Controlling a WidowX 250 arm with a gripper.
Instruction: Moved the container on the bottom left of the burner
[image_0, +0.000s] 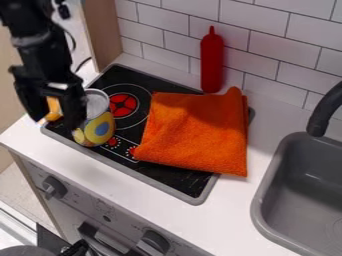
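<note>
Container (99, 128) located upright on the left part of the hob (194, 187), near its front-left edge. Worktop (234, 205) carries the hob. Sink (270, 177) lies to the hob's right. Orange cloth (194, 132) covers much of the hob's right side. Gripper (57, 122) hangs over the hob's left edge, jaws well apart; a yellow-orange item (53, 109) shows between them, grip on it not confirmed. One jaw overlaps the container's side; contact cannot be told. Red bottle (212, 60) stands behind the hob. Handling, as judged: stiff can, smooth and slightly slippery, weight unknown; grasp across opposite sides, below the rim.
</note>
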